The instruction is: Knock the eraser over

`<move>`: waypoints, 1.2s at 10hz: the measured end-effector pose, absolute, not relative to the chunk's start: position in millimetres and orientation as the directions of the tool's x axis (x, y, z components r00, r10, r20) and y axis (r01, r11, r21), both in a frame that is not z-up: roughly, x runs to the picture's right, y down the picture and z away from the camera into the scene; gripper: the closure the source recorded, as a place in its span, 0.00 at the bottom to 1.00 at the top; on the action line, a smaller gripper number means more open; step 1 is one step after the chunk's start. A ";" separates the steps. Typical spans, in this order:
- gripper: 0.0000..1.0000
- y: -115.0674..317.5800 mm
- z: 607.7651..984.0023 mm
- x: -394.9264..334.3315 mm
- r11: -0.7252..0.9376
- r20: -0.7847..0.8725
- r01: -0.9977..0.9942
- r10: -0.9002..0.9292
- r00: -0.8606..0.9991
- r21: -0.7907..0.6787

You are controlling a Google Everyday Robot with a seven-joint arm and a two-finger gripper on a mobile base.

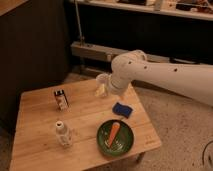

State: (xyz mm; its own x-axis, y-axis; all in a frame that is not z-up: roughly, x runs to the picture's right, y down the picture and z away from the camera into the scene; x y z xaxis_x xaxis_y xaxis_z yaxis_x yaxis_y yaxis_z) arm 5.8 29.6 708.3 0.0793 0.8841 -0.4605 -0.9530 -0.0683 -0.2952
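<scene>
The eraser (61,99) stands upright on the wooden worktop (35,152), near its far left corner. The claw (102,88) hangs at the end of the white arm (165,77), to the right of the eraser and clear of it; whether it is wide or narrow cannot be told. A small white bottle (61,133) stands nearer the camera than the eraser. A blue pad (122,109) lies to the eraser's right. A green plate (128,146) carrying a carrot (114,134) sits to the eraser's near right.
</scene>
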 end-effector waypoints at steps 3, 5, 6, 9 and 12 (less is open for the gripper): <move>0.69 25.8 713.1 -26.1 -0.039 -0.443 -0.921 0.884 0.148 -0.387; 0.88 26.5 714.0 -44.3 -0.023 -0.431 -0.904 0.884 0.182 -0.428; 0.97 26.7 714.2 -45.5 -0.026 -0.420 -0.894 0.889 0.184 -0.448; 1.00 28.7 712.7 -48.3 -0.046 -0.357 -0.843 0.917 0.177 -0.536; 1.00 31.3 711.7 -49.8 -0.040 -0.328 -0.824 0.927 0.179 -0.565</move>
State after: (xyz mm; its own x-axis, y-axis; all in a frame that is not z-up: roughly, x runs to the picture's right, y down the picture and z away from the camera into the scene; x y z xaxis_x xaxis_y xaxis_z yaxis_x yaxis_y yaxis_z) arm -49.8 31.3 711.7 0.1793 0.9275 -0.3281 -0.8243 -0.0404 -0.5646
